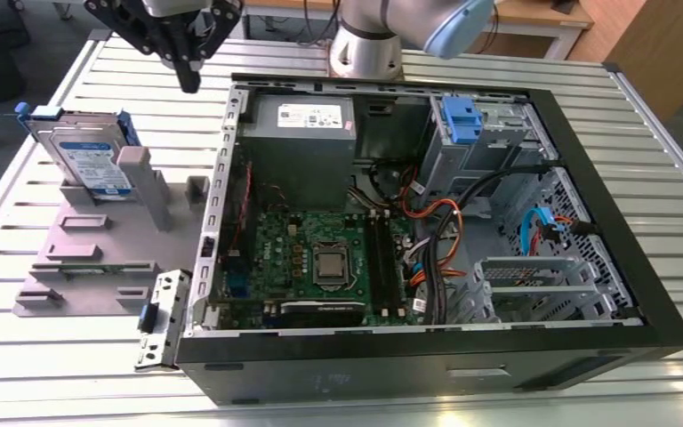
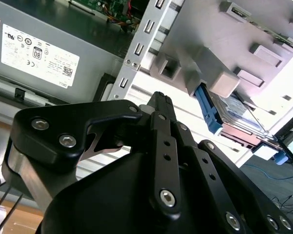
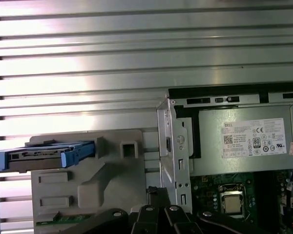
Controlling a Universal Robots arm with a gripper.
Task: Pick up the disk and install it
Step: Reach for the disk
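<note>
Slatted table (image 1: 45, 378) | disk (image 1: 86, 160) upright, blue-white label | hand (image 1: 188, 82) apparently closed, apart

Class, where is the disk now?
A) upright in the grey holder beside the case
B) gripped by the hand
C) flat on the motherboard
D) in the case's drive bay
A: the disk stands on edge in the grey holder, outside the computer case on the exterior view's left.

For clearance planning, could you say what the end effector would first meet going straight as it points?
The end effector would probably meet the slatted table between the grey fixture and computer case; depth unclear.
</note>
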